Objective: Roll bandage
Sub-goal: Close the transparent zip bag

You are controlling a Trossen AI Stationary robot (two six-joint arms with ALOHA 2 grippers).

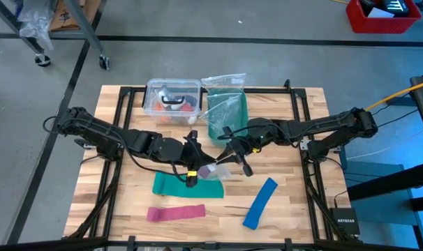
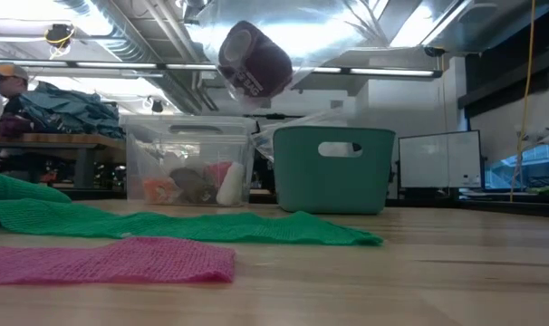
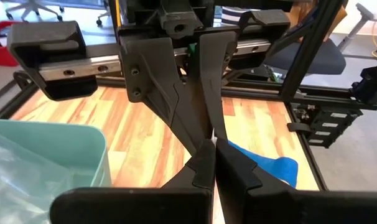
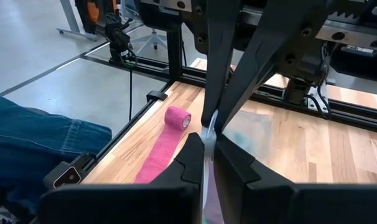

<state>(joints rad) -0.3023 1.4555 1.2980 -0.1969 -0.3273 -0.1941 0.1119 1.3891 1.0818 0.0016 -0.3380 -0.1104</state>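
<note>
Wooden table (image 1: pixel 295 188) carries, at the far side, a teal bin (image 1: pixel 227 111) with a clear bag (image 1: pixel 224 82) sticking out of it, and beside it a clear lidded box (image 1: pixel 173 97) holding small items. Nearer the front edge lie three loose strips: a green mesh strip (image 1: pixel 187 186), a pink strip (image 1: pixel 175 213) with one end rolled up, and a blue strip (image 1: pixel 260 203), the blue one well apart from the other two. Both arms reach in toward table centre. Left gripper (image 1: pixel 192 176) sits over the far edge of the green strip, fingers (image 3: pixel 201 168) pressed together; whether they pinch the film is unclear from these views. Right gripper (image 1: pixel 234 162) faces it, fingers (image 4: pixel 191 158) closed on a thin clear film. The bandage (image 2: pixel 254 60), a small purple roll, hangs above the table in that clear film between the two grippers, over the green strip.
</note>
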